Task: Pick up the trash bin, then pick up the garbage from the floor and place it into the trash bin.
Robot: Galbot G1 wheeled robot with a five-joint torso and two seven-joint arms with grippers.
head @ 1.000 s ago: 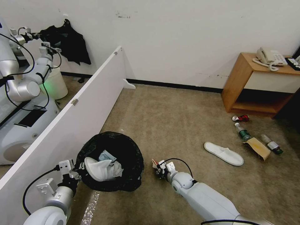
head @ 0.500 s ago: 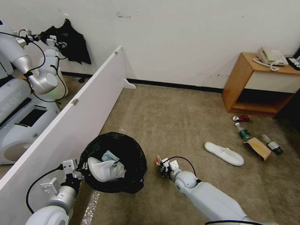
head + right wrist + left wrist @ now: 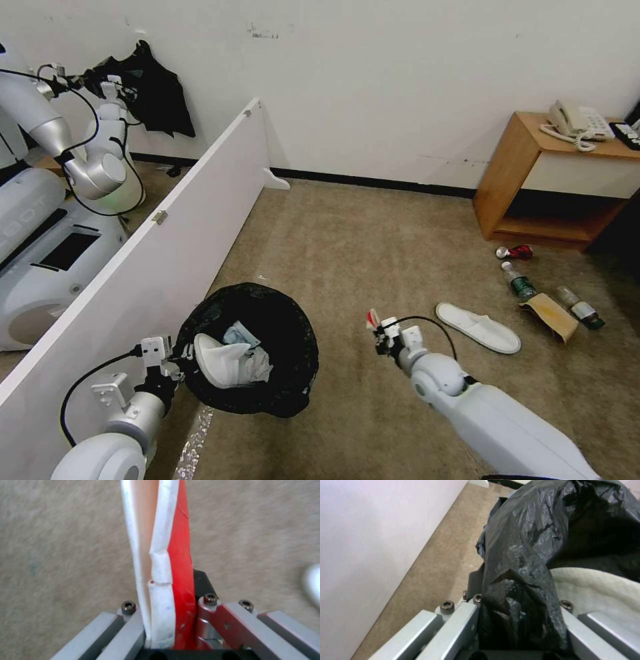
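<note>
Head view of a carpeted room corner. At lower left, left gripper [image 3: 175, 357] with fingers clamped on the black-bag rim of the trash bin [image 3: 250, 347], which looks lifted and tilted beside a white partition board [image 3: 133, 267]. Inside the bin, a white slipper [image 3: 217, 360] and crumpled tissue [image 3: 253, 363]. To the bin's right, right gripper [image 3: 375, 328] over the carpet [image 3: 353, 247], fingers pinched shut on a flattened red-and-white carton [image 3: 372, 319] that stands upright between them. On the floor farther right, a second white slipper [image 3: 477, 327], a brown paper bag [image 3: 551, 315], a green-labelled bottle [image 3: 517, 280], another bottle [image 3: 581, 307], and a small red object, possibly a can [image 3: 514, 252]. Behind these, a wooden side table [image 3: 513, 180] against the wall, with a beige telephone [image 3: 575, 123] on its tabletop.

Left wrist close-up: glossy black bag [image 3: 520, 585] gripped between grey fingers. Right wrist close-up: carton [image 3: 163, 555] edge-on.
</note>
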